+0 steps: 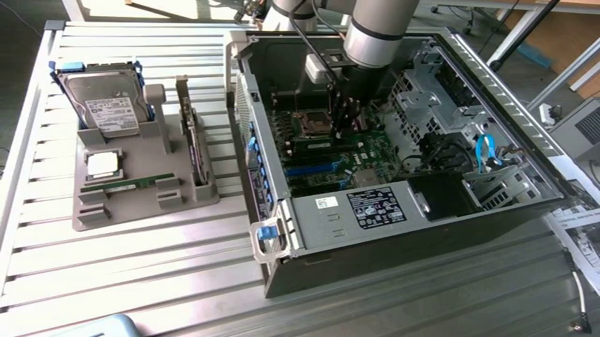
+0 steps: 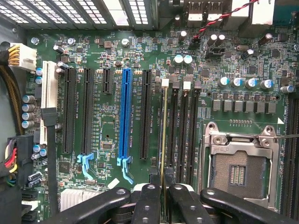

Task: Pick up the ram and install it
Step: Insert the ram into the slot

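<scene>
The arm reaches down from the top centre of the exterior view into the open computer case (image 1: 412, 210), which lies on its side on the slatted metal counter (image 1: 140, 267) and takes up the right half of that frame. The tool (image 1: 345, 116) hangs just above the motherboard (image 1: 361, 158), close beside the CPU socket (image 1: 312, 123).

In the wrist view the tool (image 2: 164, 198) is clenched on the ram (image 2: 164, 140): the black fingers (image 2: 148, 200) press against it from both sides, and the stick is seen edge-on as a thin pale line running up from between them (its flat faces cannot be seen from here). That edge lies along one of the black memory slots (image 2: 174, 130), beside the white latch tabs at the slots' far ends; whether it is already seated in the slot or only held over it, I cannot tell. The open silver CPU socket (image 2: 240, 168) sits just to the right of these slots in the frame, and a long blue expansion slot (image 2: 124, 116) stands to their left, among black ones.

At the left of the exterior view a grey parts tray (image 1: 131, 189) rests on the counter, well apart from the tool. It carries a hard drive (image 1: 103, 98) propped at its upper end, a square silver chip (image 1: 101, 163) below it, another green memory stick (image 1: 126, 184) lying flat, and an upright expansion card (image 1: 192, 133) along its right edge.
</scene>
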